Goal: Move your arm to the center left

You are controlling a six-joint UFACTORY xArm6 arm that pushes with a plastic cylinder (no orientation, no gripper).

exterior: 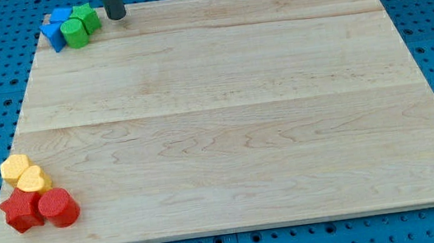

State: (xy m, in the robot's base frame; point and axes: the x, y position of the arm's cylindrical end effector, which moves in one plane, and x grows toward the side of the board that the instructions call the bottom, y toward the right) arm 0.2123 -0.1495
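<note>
Camera view: my tip (117, 17) parked bare at the wooden board (225, 120) top edge, touching nothing, just right of the green cylinder (74, 33) and blue block (54, 33) cluster, well apart from the center-left target above the yellow blocks (24, 175).

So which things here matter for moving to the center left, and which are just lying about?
For the job:
my tip, at the view's top, right of the green blocks
board

Lying about:
blue blocks
green blocks
yellow blocks
red blocks
</note>
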